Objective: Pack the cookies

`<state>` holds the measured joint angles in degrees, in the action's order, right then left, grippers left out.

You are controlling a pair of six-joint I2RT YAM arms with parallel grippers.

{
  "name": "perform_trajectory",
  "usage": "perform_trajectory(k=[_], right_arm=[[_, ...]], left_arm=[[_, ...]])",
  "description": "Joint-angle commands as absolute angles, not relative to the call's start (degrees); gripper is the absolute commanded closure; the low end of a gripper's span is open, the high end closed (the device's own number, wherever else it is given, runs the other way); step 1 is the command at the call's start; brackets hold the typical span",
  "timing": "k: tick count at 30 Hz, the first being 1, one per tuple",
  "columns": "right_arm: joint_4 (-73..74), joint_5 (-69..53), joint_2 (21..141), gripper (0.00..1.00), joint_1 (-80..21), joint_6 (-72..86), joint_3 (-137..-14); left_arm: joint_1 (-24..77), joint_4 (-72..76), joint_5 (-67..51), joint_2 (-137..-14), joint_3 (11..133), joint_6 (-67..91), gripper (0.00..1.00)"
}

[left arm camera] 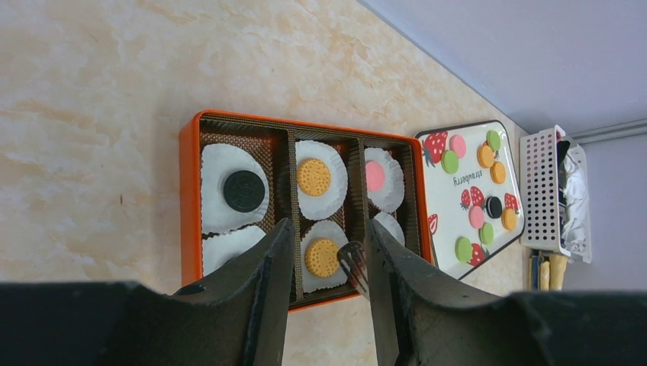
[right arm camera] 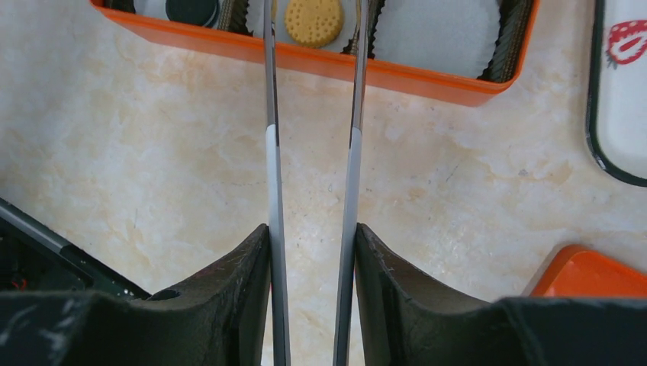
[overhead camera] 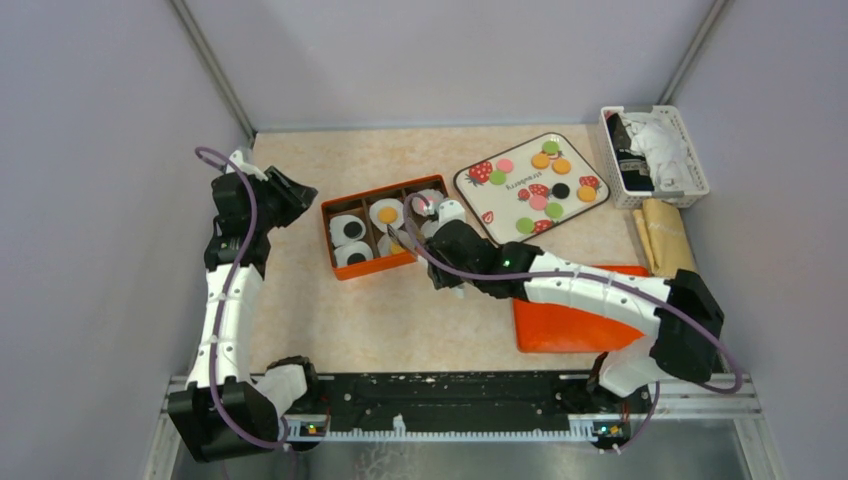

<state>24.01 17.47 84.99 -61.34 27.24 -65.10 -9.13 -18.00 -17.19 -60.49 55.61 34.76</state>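
Worktop (overhead camera: 300, 310): pale marbled surface, carries all below. Orange lid (overhead camera: 560, 330): flat on my right side, not in play. Tray (left arm camera: 450, 221): strawberry print, beyond and to the right of the box, bearing about ten loose cookies (overhead camera: 541, 160) in orange, green, pink and black. Orange box (overhead camera: 375, 268): three compartments, six paper cups (right arm camera: 439, 34); five hold a cookie, and the near cup in the compartment nearest the tray is bare. Basket (overhead camera: 690, 160): far right, well apart. My left gripper (left arm camera: 328, 229): fingers moderately apart, holding nothing, hanging off the box's left side. My right gripper (right arm camera: 313, 236): narrow, clamped on a pair of tweezers (right arm camera: 352, 152) whose long axis runs diagonally ahead and to my left, across the box's near wall. Orange cookie (right arm camera: 313, 20): flat in the near middle cup, ahead and to the left, between the two spread blades with a gap either side; whether the tips touch it I cannot tell. Judgement: one cup left to fill; the tray lies right of the tips, my right gripper much the nearer.
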Motion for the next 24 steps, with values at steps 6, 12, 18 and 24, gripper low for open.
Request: perform_trajectory(k=[6,12,18,24], right_arm=[[27.7,30.0,73.1,0.61,-62.1,26.6,-68.6],[33.2,37.8,71.0,0.61,-57.7,27.2,-66.0],[29.6,31.1,70.9,0.61,-46.6,26.9,-58.6],[24.2,28.1,76.8,0.62,-42.0,25.3,-56.8]], left_arm=[[-9.6,-15.1,-18.9,-59.3,56.8,34.7,0.54],[-9.5,-14.3,-20.5,-60.0,56.4,35.4,0.55],[-9.4,-13.6,-21.2,-60.2,55.9,35.8,0.55],[-9.4,-13.8,-20.6,-60.0,55.9,35.4,0.55]])
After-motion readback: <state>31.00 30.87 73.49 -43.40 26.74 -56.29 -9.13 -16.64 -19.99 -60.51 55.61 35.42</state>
